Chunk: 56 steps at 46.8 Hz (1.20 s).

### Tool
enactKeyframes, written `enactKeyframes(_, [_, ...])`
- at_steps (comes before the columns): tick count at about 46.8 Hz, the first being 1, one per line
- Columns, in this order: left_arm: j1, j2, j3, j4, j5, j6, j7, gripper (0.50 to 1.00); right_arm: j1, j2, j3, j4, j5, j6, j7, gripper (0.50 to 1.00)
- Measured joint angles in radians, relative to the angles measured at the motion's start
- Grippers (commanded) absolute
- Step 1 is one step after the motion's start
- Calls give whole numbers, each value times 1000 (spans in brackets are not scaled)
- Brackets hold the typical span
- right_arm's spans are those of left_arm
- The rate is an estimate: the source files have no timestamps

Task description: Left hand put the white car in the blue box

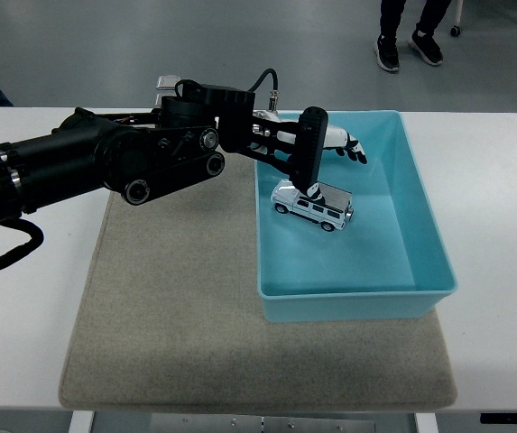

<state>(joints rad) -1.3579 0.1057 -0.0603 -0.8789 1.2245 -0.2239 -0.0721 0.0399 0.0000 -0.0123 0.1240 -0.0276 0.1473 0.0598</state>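
No writing can be read on the white car (313, 206), which sits on its wheels on the floor of the blue box (425, 236), in the far left part. The left hand (323, 149) hovers just above it, fingers (352, 148) spread apart and holding nothing. The black thumb hides part of the car's roof. The box rests on a grey mat (177, 307) on the white table (497, 189). Far off, a person's shoes (409, 48) stand on the grey floor (78, 50).
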Motion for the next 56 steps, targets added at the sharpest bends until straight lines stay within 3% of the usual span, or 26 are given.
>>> enactKeyframes(16, [-26, 3, -66, 131, -14, 12, 0, 879, 0, 0, 0, 0, 0, 0, 0, 936])
enactKeyframes(24, [-29, 15, -110, 194, -20, 60, -2, 889, 0, 0, 0, 0, 0, 0, 0, 936])
enactKeyframes(26, [-29, 18, -120, 208, -20, 65, -2, 904, 0, 0, 0, 0, 0, 0, 0, 936])
enactKeyframes(29, [-26, 22, -130, 244, -22, 68, -2, 994, 0, 0, 0, 0, 0, 0, 0, 936])
enactKeyframes(36, [-6, 33, -164, 342, -41, 78, -2, 996, 0, 0, 0, 0, 0, 0, 0, 936])
enactKeyframes(56, [28, 59, -204, 524, -390, 150, -2, 996, 0, 0, 0, 0, 0, 0, 0, 936])
